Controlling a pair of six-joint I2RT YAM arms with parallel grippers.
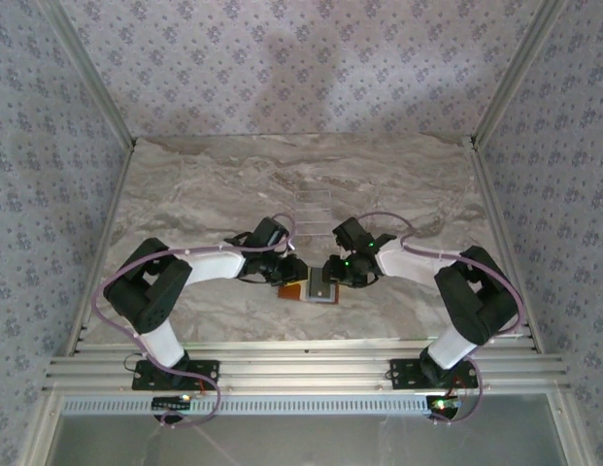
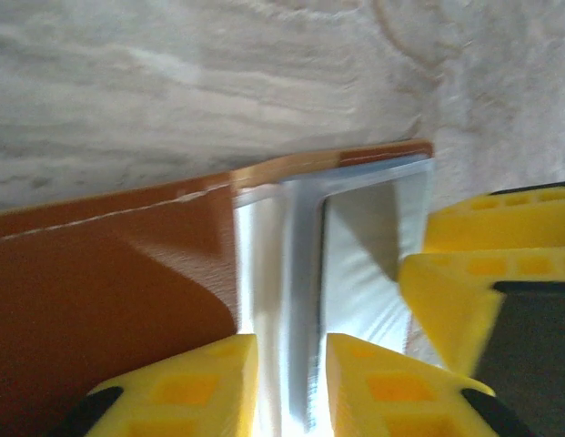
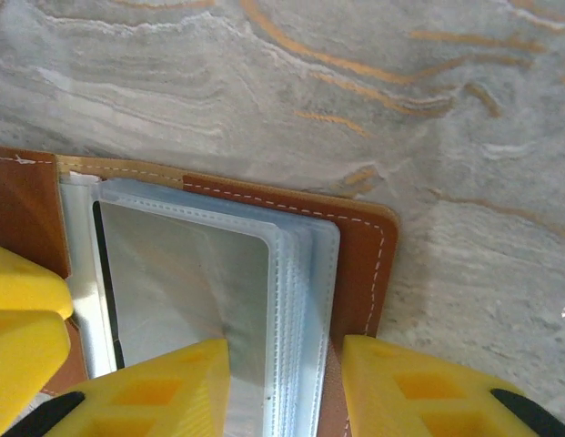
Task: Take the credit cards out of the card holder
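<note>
Both over card holder [image 1: 306, 290] at table's [image 1: 204, 194] near edge: right claw [image 3: 287, 350] spread astride floppy sleeves [image 3: 305, 273], left claw [image 2: 291, 346] grip unclear; card [image 3: 182, 300] looks thin, stiff, slick, so pinch its edge.

The card holder [image 3: 359, 246] is tan-brown, left claw [image 2: 291, 369] and right claw [image 3: 287, 369] yellow, table [image 3: 446, 109] grey-veined.
</note>
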